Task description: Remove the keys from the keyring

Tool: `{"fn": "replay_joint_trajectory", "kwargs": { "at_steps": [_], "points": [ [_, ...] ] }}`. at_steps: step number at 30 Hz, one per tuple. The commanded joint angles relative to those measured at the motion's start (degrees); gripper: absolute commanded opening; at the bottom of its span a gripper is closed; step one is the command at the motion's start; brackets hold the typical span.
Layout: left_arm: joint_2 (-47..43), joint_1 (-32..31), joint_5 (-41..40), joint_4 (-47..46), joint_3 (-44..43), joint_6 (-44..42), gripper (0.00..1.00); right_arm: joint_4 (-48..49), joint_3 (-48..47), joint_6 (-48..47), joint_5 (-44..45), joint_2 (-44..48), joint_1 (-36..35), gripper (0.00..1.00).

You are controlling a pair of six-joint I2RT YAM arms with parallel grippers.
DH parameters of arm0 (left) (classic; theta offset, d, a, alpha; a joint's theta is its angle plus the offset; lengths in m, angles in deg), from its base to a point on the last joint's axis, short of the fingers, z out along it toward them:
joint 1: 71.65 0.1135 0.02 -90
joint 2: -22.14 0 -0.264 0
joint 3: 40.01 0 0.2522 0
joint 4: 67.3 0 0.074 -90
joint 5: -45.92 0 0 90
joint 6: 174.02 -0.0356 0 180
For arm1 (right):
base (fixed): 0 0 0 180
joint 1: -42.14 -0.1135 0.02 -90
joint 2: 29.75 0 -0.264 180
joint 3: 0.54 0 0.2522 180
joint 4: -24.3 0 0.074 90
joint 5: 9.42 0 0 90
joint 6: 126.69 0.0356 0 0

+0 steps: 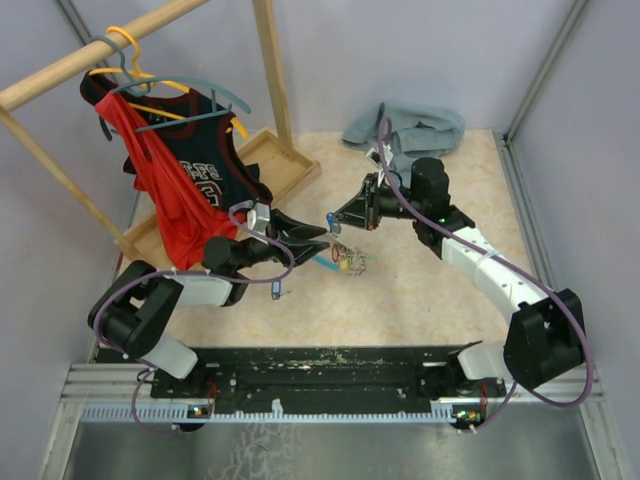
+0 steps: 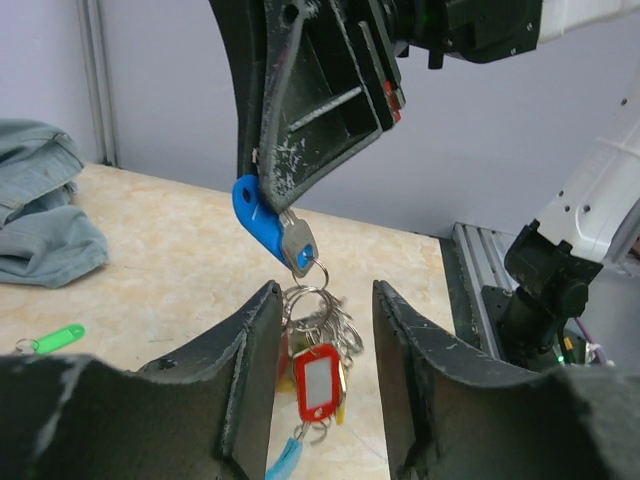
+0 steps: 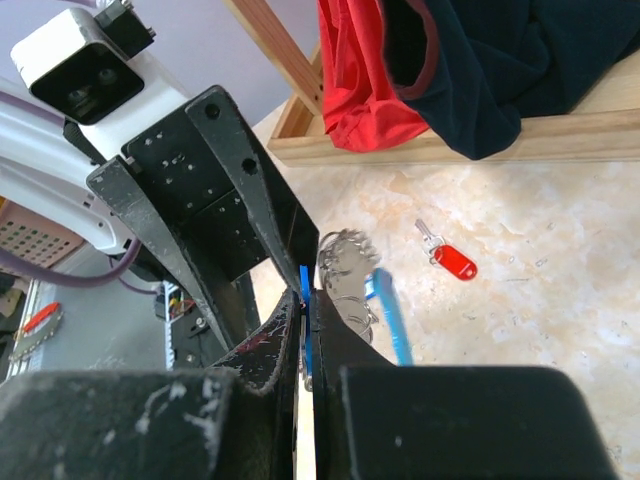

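Observation:
The keyring, a bunch of silvery loops, hangs in the air from a blue-tagged key. My right gripper is shut on that blue tag and holds the bunch up from above. A red tag and a light blue tag dangle below the rings. My left gripper stands open, one finger on each side of the hanging bunch, the left finger close against the rings. In the top view both grippers meet mid-table, with the right gripper above the keys and the left gripper beside them.
Loose keys lie on the table: a red-tagged one, a green-tagged one and a blue one. A wooden clothes rack with jerseys stands at the back left. A grey cloth is at the back.

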Motion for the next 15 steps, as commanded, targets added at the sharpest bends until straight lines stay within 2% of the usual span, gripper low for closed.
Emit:
{"fn": "replay_joint_trajectory", "kwargs": {
  "at_steps": [1, 4, 15],
  "points": [
    [-0.9, 0.4, -4.0, -13.5, -1.1, 2.4, 0.51, 1.8, -3.8, -1.6, -0.5, 1.3, -1.0, 0.00],
    [-0.5, 0.4, -4.9, -12.2, -1.7, 2.7, 0.56, 1.8, -3.9, -1.7, -0.7, 1.3, -1.1, 0.00],
    [2.8, 0.4, -1.1, -7.6, -6.1, 4.2, 0.57, 2.0, -3.8, -2.1, -0.8, 1.4, -1.3, 0.00]
  ]
}}
